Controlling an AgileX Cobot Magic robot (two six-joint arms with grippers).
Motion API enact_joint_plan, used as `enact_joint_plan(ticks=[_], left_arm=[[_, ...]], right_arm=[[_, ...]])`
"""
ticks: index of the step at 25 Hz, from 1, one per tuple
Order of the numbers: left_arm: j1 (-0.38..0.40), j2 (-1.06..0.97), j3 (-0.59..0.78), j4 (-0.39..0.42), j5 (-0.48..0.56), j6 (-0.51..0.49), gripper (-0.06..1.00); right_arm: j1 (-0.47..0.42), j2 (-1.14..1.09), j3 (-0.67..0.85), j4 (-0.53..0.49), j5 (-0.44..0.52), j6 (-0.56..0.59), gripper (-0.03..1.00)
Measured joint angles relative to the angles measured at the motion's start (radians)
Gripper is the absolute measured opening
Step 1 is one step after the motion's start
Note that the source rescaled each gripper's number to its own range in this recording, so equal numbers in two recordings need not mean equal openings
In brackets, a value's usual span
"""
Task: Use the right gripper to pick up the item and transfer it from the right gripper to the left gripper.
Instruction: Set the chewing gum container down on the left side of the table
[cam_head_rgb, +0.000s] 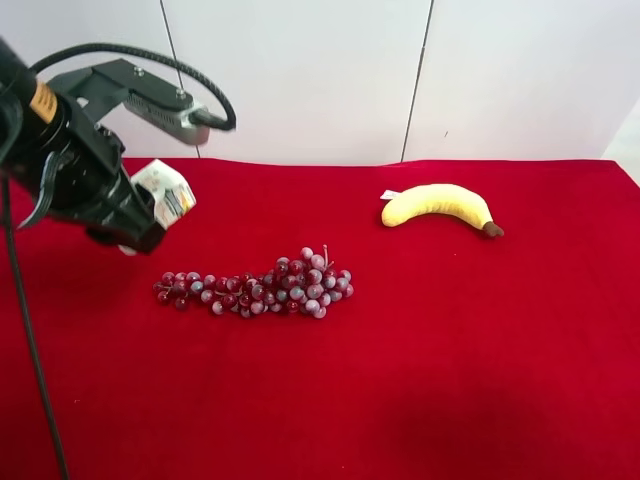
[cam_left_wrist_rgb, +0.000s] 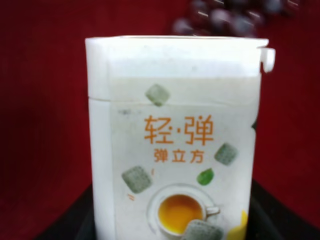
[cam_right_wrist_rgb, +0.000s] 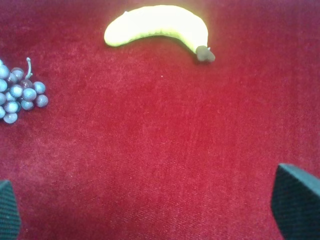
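The item, a small white carton (cam_head_rgb: 168, 192) with orange print, is held in my left gripper (cam_head_rgb: 140, 215), which is shut on it above the red cloth at the exterior high view's left. This arm has a black housing (cam_head_rgb: 150, 100) and a black cable. In the left wrist view the carton (cam_left_wrist_rgb: 175, 135) fills the frame, with dark fingers (cam_left_wrist_rgb: 282, 215) at its lower sides. My right gripper (cam_right_wrist_rgb: 152, 210) is open and empty over bare cloth; only its fingertips (cam_right_wrist_rgb: 297, 200) show. It is out of the exterior high view.
A red grape bunch (cam_head_rgb: 260, 285) lies in the middle of the red cloth (cam_head_rgb: 450, 380), also in the right wrist view (cam_right_wrist_rgb: 20, 95). A yellow banana (cam_head_rgb: 440, 205) lies at the back right, also in the right wrist view (cam_right_wrist_rgb: 160, 22). A white wall stands behind.
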Motion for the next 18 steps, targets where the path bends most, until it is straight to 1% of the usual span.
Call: enact_joint_plan(ticks=[4, 7, 14, 18], left_arm=[[0.123, 0.098, -0.045, 0.004, -0.020, 0.035, 0.00], [0.206, 0.164, -0.052, 0.006, -0.073, 0.051, 0.00], [0.349, 0.308, -0.053, 0.009, -0.246, 0.057, 0.00], [0.399, 0.384, -0.053, 0.013, -0.322, 0.057, 0.00]], right_arm=[[0.000, 0.000, 0.000, 0.000, 0.000, 0.000, 1.00], [0.000, 0.000, 0.000, 0.000, 0.000, 0.000, 1.00], [0.000, 0.000, 0.000, 0.000, 0.000, 0.000, 1.00], [0.000, 0.000, 0.000, 0.000, 0.000, 0.000, 1.00]])
